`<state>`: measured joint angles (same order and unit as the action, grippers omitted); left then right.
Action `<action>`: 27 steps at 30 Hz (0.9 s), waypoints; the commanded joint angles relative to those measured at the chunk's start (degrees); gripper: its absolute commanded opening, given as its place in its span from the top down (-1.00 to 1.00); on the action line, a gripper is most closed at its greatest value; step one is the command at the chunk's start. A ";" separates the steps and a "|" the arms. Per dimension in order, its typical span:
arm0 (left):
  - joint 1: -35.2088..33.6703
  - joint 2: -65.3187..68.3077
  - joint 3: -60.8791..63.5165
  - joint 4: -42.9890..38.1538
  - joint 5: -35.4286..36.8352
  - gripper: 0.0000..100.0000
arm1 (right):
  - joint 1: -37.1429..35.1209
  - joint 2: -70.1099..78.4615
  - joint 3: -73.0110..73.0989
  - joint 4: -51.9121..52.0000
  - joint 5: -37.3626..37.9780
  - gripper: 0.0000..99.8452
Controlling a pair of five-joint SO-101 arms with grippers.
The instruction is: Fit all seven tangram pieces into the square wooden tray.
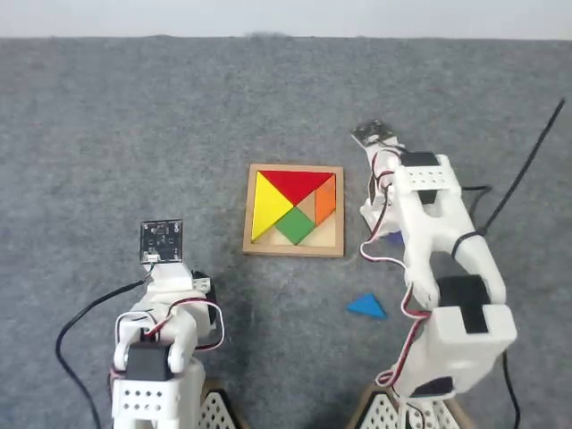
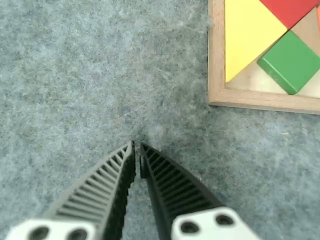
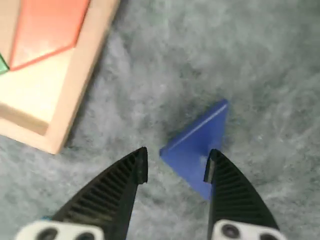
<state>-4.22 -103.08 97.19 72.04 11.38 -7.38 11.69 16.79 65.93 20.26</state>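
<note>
The square wooden tray [image 1: 249, 210] lies mid-table and holds a yellow triangle [image 1: 264, 207], a red triangle [image 1: 293, 185], a green square [image 1: 294, 225] and an orange piece [image 1: 325, 198]. A light blue triangle [image 1: 366, 306] lies on the carpet in front of the tray. Beside the tray's right near corner [image 3: 75, 100], my right gripper [image 3: 176, 167] stands open low over a dark blue triangle [image 3: 197, 150]; one corner of the piece lies between the fingers. My left gripper [image 2: 136, 150] is shut and empty over bare carpet, short of the tray's left near corner [image 2: 216, 95].
Grey carpet covers the whole table. Wood shows bare along the tray's near and right sides [image 1: 326, 234]. The right arm [image 1: 438, 232] stretches along the tray's right side, with cables trailing off it. The left arm [image 1: 161, 313] sits at the near left.
</note>
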 commanded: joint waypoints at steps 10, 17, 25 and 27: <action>-0.35 -1.14 -0.75 0.26 -0.88 0.97 | -0.92 -0.22 3.96 -6.73 1.14 0.45; -0.35 -1.14 -0.75 0.26 -0.88 0.97 | -2.15 1.27 4.31 -6.64 0.97 0.45; -0.35 -1.14 -0.75 0.26 -0.88 0.97 | 2.59 -6.29 3.60 -6.02 -0.18 0.45; -0.35 -1.14 -0.75 0.26 -0.88 0.97 | 3.91 -11.30 5.89 -7.25 -2.46 0.45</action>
<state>-4.22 -103.08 97.19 72.04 11.38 -5.80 9.49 21.98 59.69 19.91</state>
